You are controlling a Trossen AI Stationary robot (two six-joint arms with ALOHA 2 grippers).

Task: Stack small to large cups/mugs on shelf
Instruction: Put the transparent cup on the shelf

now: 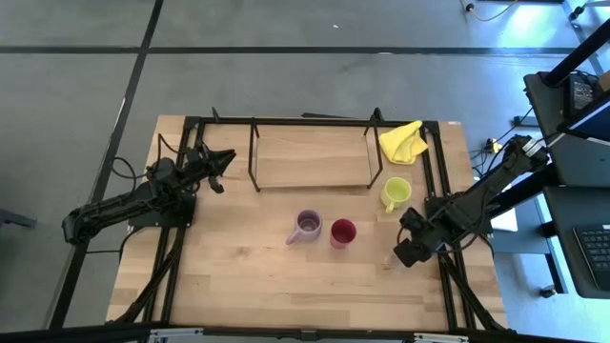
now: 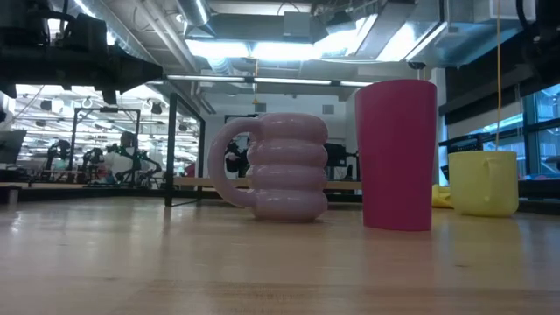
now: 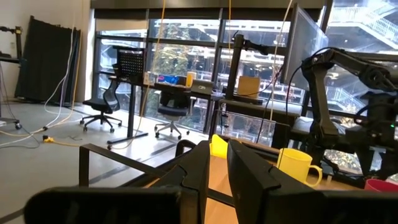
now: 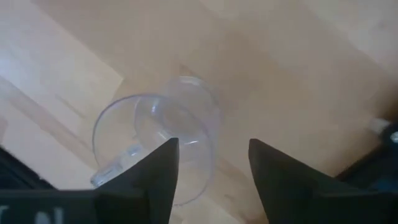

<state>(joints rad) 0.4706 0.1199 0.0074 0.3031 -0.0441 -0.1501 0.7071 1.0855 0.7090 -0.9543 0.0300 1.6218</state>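
Observation:
The tiny clear glass (image 4: 155, 130) stands on the table at the right front and shows faintly in the high view (image 1: 391, 259). My right gripper (image 4: 211, 171) is open and points down over it; one finger (image 4: 158, 177) overlaps the glass's rim, the other stands beside the glass. The lilac mug (image 1: 307, 227) and the dark red cup (image 1: 342, 232) stand side by side at mid-table. The yellow-green mug (image 1: 395, 193) stands by the shelf's right end. The shelf (image 1: 310, 157) stands at the far middle. My left gripper (image 1: 217, 167) waits, shut, by the shelf's left end. My right gripper comes at the clear glass from above, pointing down. One finger (image 4: 158, 177) lies over the near part of the rim (image 4: 186, 146). I cannot tell whether it touches the glass. The glass stands upright on the table.
A yellow cloth (image 1: 402, 141) lies at the shelf's far right corner. The black table frame (image 1: 434, 167) runs along the sides and the far edge. Bare wood shows in front of the mugs (image 1: 286, 286).

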